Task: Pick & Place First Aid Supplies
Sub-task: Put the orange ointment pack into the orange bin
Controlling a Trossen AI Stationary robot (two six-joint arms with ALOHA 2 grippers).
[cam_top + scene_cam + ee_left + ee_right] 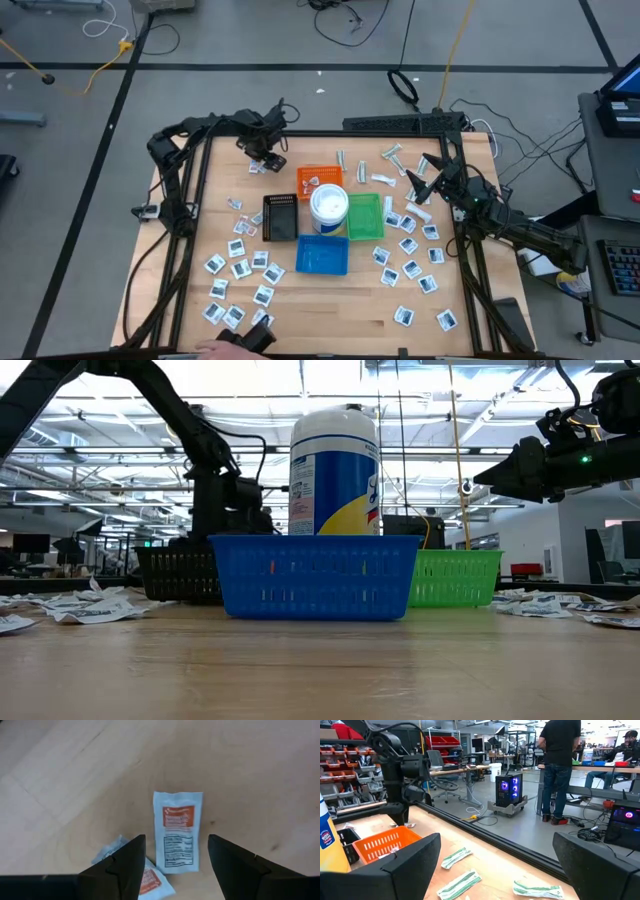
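Observation:
My left gripper (265, 153) (175, 840) is open near the table's far left, pointing down. Its fingers stand on either side of a white packet with red-orange print (177, 836) that lies flat on the wood. A second red-marked packet (152, 879) lies beside it, partly hidden under one finger. My right gripper (423, 181) (497, 845) is open and raised above the table's right side. Many white blue-printed packets lie flat on the left (240, 265) and on the right (410, 248). Pale wrapped strips (390, 165) (456, 856) lie at the far right.
In the middle of the table stand the orange tray (320, 178), the black tray (280, 215), the green tray (365, 215) and the blue tray (322, 256) around a white tub (328, 205). Bare wood shows along the near edge. People stand in the room beyond (560, 765).

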